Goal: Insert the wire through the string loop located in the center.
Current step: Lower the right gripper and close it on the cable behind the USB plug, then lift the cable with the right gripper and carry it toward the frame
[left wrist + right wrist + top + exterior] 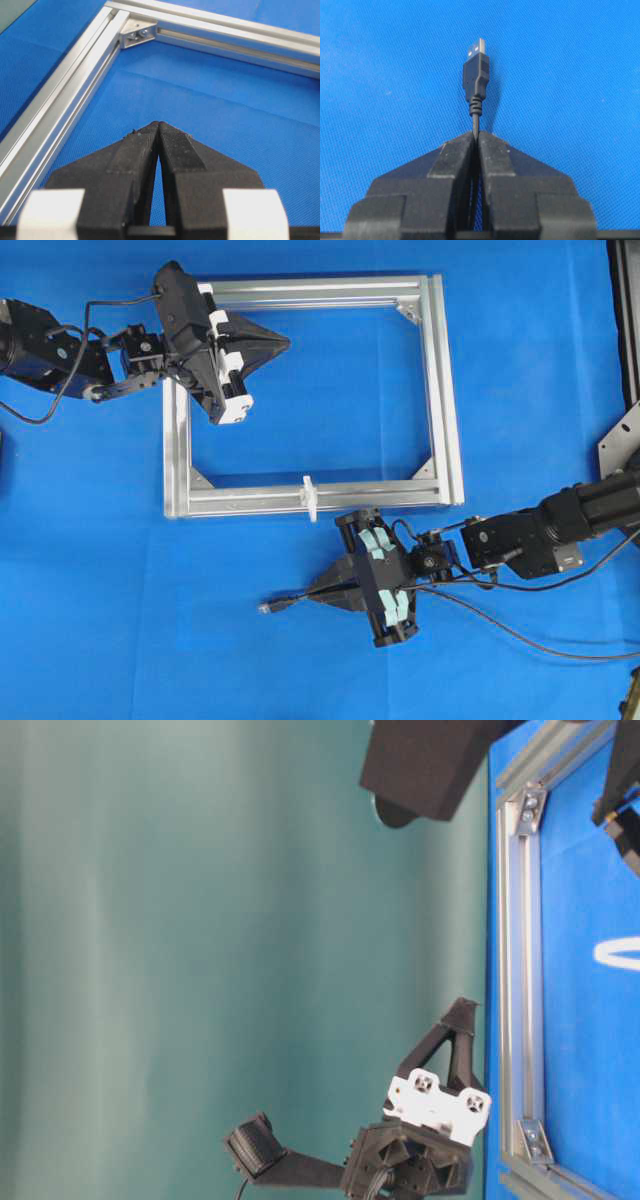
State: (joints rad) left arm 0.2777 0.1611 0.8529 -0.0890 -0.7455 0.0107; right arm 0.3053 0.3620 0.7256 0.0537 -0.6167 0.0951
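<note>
We note right gripper point(476, 134) clenched on wire point(476, 75), plug tip protruding beyond fingertips, short of string loop point(310, 496). Left gripper point(159, 125) clenched, empty.

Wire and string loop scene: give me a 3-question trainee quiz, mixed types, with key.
1. True or false: the right hand is shut on the wire.
2. Which bar of the frame carries the string loop in the overhead view? A) near bar B) far bar C) right-side bar
3. Fill in: the left hand is shut and holds ____.

Key: 1 true; 2 A; 3 nothing.
</note>
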